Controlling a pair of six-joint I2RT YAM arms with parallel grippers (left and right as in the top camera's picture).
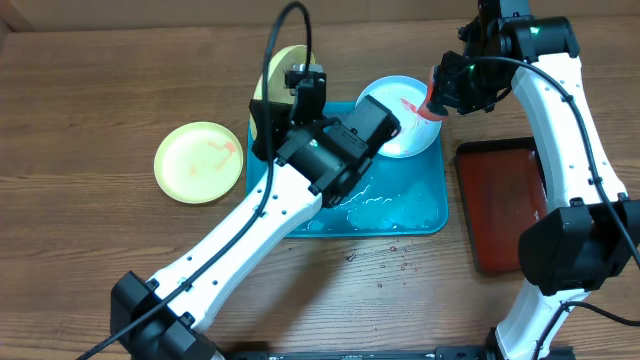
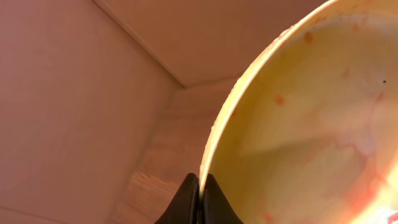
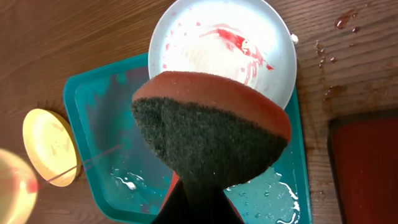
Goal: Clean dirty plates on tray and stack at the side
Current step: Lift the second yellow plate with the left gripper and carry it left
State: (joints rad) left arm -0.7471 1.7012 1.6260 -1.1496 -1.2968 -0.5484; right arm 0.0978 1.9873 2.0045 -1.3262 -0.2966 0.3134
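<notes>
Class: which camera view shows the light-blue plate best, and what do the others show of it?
The right wrist view: the light-blue plate shows nearly whole, red smears clear, only its near edge hidden by the sponge. Overhead, the left arm covers part of it. The left wrist view shows only a yellow plate.

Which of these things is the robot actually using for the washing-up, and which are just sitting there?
In use: teal tray, blue plate, held yellow plate, sponge.
Just lying about: dark red tray, yellow plate on the table.
</notes>
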